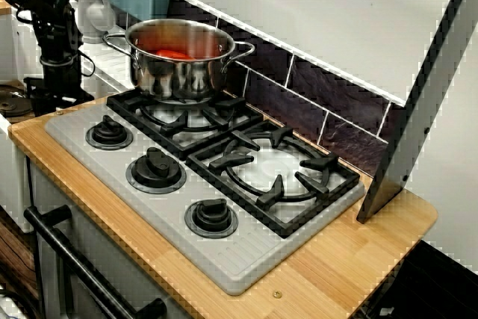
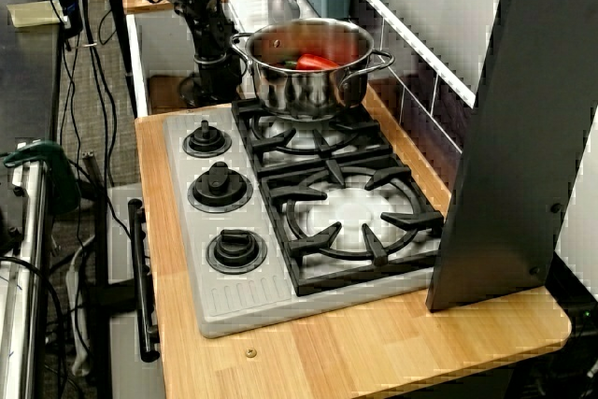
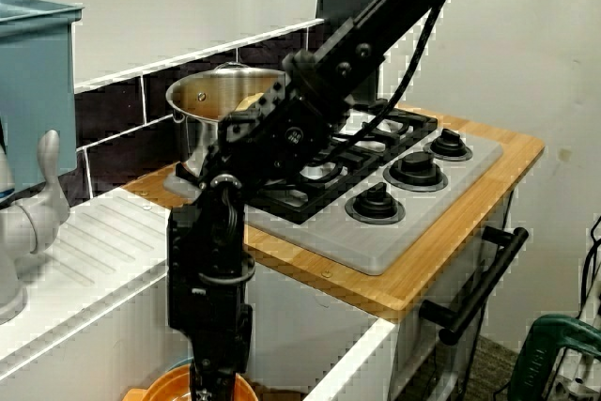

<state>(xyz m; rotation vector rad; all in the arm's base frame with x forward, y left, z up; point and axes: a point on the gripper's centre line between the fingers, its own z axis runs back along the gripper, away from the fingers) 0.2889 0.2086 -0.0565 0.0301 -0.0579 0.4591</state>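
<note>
As the black arm (image 3: 282,129) bends past the edge of the wooden tabletop (image 3: 418,265) and points straight down into the white sink (image 3: 310,345), the step in hand looks like a reach for the orange bowl (image 3: 164,390) at the sink's bottom. Its jaws sit at the very lower edge of the view from the sink side, just above or touching the bowl's rim. I cannot tell whether they are spread or pressed together, or whether they pinch anything. The two views over the stove hide them altogether. A grip on the bowl would call for the jaws set astride its rim and a straight lift, kept off the sink wall. Well apart from the bowl, a steel pot (image 1: 183,65) stands on the back burner of the stove (image 1: 209,252) with something red (image 1: 170,54) inside. A grey tap (image 3: 38,204) stands by the drainboard. No brand, label or writing can be read anywhere.
</note>
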